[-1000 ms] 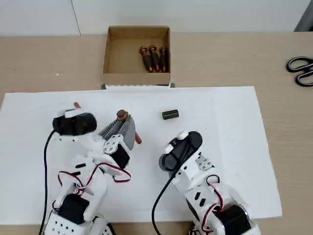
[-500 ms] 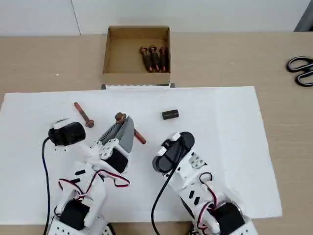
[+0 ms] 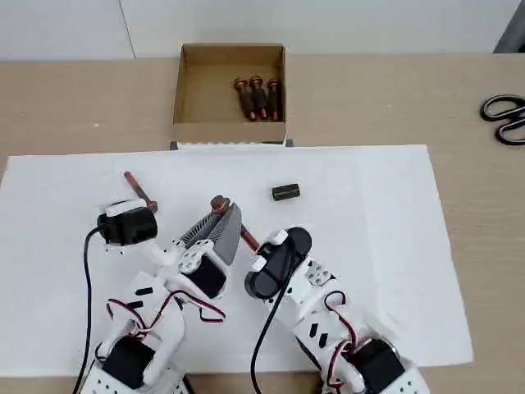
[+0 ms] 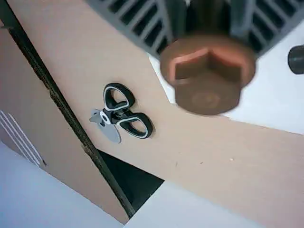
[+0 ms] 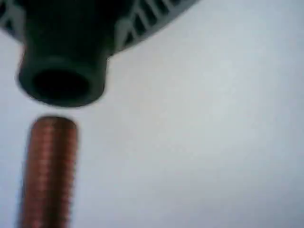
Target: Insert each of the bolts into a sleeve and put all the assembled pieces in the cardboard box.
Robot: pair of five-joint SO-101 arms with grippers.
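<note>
1. The right arm (image 3: pixel 316 300) makes the biggest move. It slides left across the lower middle of the high view, toward the other arm. Its jaws are closed on a black tube, the held sleeve (image 5: pixel 61 71).
2. The left arm (image 3: pixel 160 283) swings a little right and down. Its jaws are clamped around the middle of the held bolt (image 3: pixel 220 203), with the head up and the screw end pointing to the lower right.
3. So the gap between the two gets smaller. In the right wrist view the screw end is now just beside the sleeve's hole, close but not in. I think the push-in comes next, and the two look almost lined up.
4. The left arm's move also shows more of the loose bolt (image 3: pixel 139 190), which lies on the paper at the left.
5. Now the counts, big things first: one worktop (image 3: pixel 459 90).
6. One white paper (image 3: pixel 385 205) is spread over the worktop.
7. One cardboard box (image 3: pixel 184 90) sits at the top middle.
8. There are two arms.
9. One pair of scissors (image 3: pixel 504 108) lies at the right edge.
10. Three finished pieces (image 3: pixel 258 98) lie side by side in the right part of the box.
11. Two bolts are outside the box, one held and one loose.
12. Two sleeves are outside the box, one held and one loose sleeve (image 3: pixel 285 192) in the middle. So I think two pieces are left to make.
</note>
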